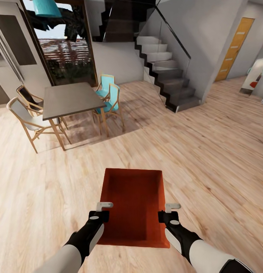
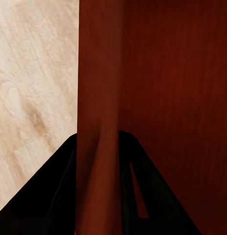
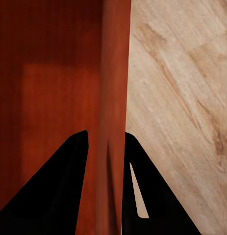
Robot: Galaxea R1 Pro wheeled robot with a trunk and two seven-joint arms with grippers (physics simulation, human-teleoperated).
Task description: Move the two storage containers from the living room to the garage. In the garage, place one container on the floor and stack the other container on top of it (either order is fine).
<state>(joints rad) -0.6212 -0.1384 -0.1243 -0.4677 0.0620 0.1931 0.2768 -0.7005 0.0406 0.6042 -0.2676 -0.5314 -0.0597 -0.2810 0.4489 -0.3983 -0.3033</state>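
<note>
An orange-red shallow rectangular open-top storage container (image 1: 133, 206) hangs above the light wood-plank floor (image 1: 207, 159), carried between both arms; the left gripper (image 1: 102, 211) pinches the container's left wall and the right gripper (image 1: 168, 212) pinches its right wall, each with 1 finger inside the tray and 1 outside. In the left wrist view the left gripper (image 2: 97, 191) has its 2 black fingers (image 2: 49, 196) closed against the thin orange-red wall (image 2: 96, 98), with the tray's darker inner bottom on one side and pale planks on the other; in the right wrist view the right gripper (image 3: 106, 191) clamps its wall (image 3: 113, 88) the same way, black fingers (image 3: 54, 191) pressed on either face, the jaws parted only by the wall's thickness. The container sits level between the 2 grippers, its open top upward, nothing visible inside it, its far end reaching forward beyond both sets of fingertips.

Ahead of the left gripper and well apart from it stands a grey square-topped dining table (image 1: 71, 99) on wooden legs; 2 pale wood-framed chairs (image 1: 27, 117) sit on its far-left side and 2 turquoise-seated wooden chairs (image 1: 108, 96) on the side nearer the middle. Beyond the right gripper, far forward, a dark-stepped staircase with a glass balustrade (image 1: 165, 72) climbs leftward; further right stands an orange-yellow door (image 1: 234, 47).
</note>
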